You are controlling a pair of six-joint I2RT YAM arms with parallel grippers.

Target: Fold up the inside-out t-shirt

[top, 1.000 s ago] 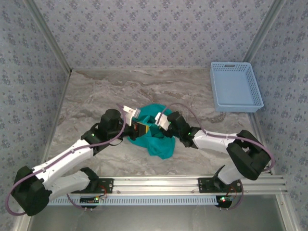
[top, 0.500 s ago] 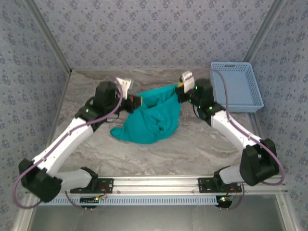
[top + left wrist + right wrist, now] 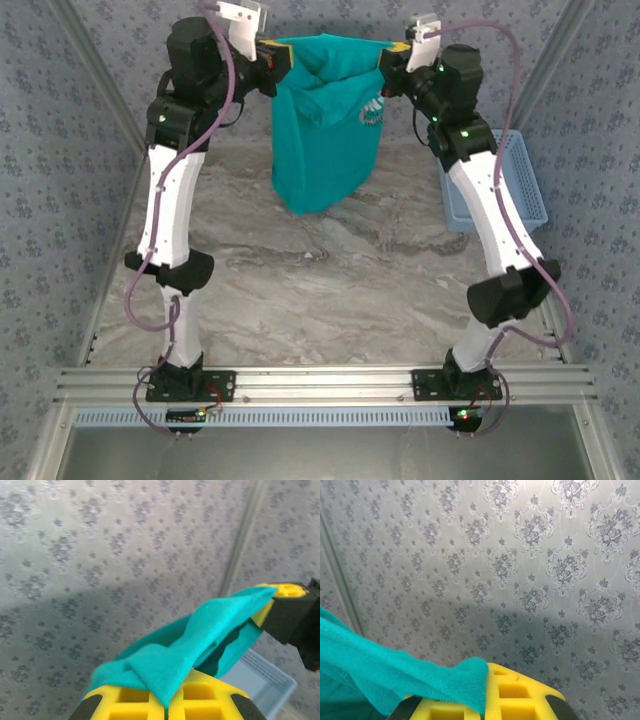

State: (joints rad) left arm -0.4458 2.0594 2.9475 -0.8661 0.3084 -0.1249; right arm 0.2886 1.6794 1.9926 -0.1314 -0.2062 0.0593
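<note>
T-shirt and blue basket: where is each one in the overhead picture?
t-shirt (image 3: 325, 150), top external view, middle of the hanging fabric.
basket (image 3: 528, 190), top external view, bare floor near its right wall.

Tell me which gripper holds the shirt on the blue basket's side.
The right gripper: its arm rises beside the light blue basket, clamping the t-shirt at its top. The left gripper clamps the opposite end, away from the basket.

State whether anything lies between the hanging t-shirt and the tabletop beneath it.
Nothing visible does. The t-shirt hangs from the left tool and right tool over bare table; the basket sits aside, right.
</note>
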